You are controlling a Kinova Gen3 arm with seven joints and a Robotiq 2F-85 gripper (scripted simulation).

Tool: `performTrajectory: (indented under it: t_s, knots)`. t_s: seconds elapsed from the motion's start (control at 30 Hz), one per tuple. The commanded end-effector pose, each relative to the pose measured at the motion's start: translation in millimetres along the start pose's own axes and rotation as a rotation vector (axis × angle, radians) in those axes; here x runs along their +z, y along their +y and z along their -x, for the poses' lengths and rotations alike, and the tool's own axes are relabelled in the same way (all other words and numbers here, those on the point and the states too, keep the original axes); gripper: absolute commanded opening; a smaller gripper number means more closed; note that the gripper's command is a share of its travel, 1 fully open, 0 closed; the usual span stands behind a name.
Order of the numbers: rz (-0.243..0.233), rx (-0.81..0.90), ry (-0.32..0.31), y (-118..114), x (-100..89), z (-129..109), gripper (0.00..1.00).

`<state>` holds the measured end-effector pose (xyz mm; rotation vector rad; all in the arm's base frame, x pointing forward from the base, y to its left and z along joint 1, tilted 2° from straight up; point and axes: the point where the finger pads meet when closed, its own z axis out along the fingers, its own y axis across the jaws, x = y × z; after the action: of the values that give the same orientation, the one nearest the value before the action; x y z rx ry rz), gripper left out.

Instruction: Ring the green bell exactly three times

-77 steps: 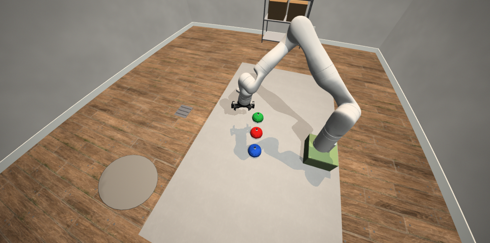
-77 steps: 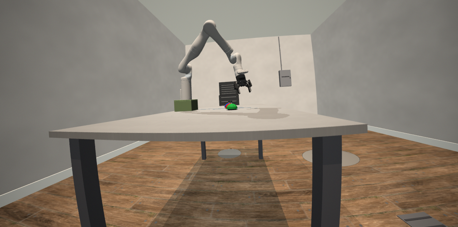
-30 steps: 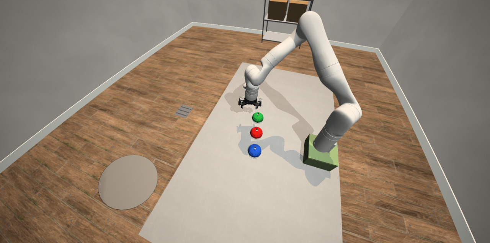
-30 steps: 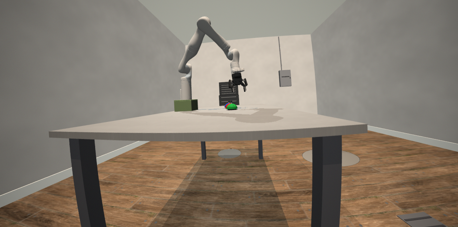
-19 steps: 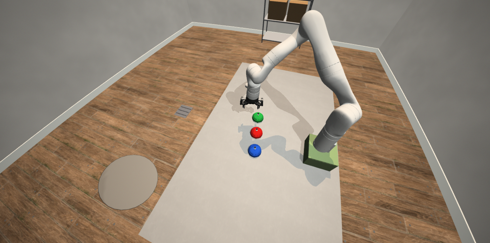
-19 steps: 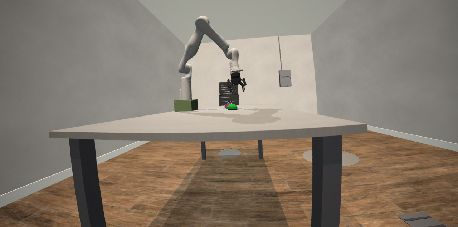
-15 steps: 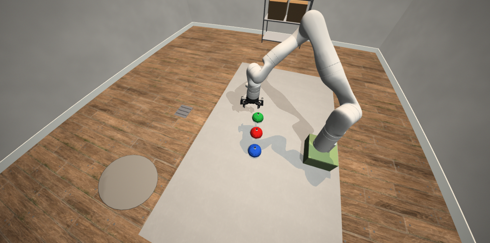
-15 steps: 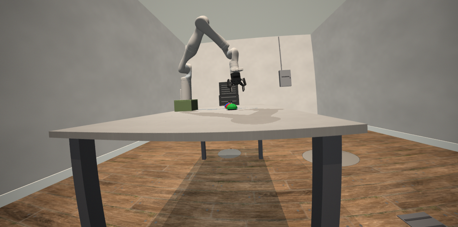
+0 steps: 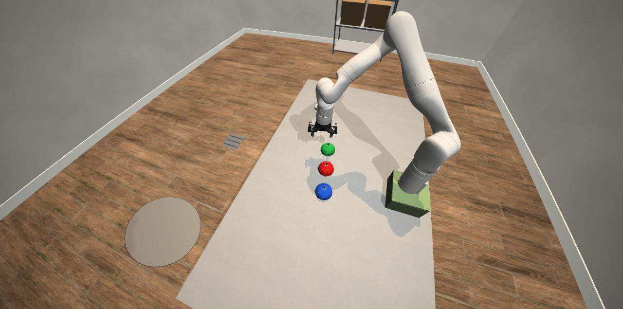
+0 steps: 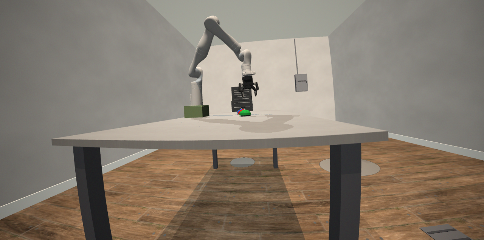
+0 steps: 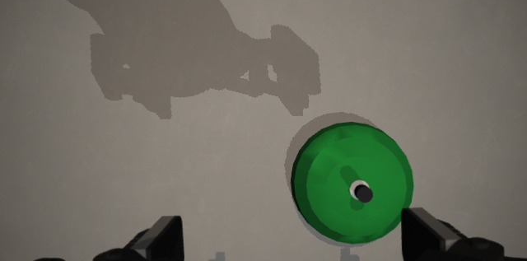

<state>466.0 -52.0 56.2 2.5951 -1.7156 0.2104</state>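
The gripper [image 9: 322, 132] hangs above the table [image 9: 269, 242] with jaws wide and empty (presumably poised for pressing, not grasping), just toward the far edge from the green bell [image 9: 327, 149], mid-table, heading the row.
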Motion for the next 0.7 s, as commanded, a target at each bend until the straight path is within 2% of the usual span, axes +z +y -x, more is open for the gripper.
performTrajectory:
  t_s: [0.0,0.67]
  knots:
    - [0.005,0.011,-0.011,5.5,-2.6,-2.2,1.0]
    - [0.016,0.027,-0.033,15.2,-5.5,-3.3,1.0]
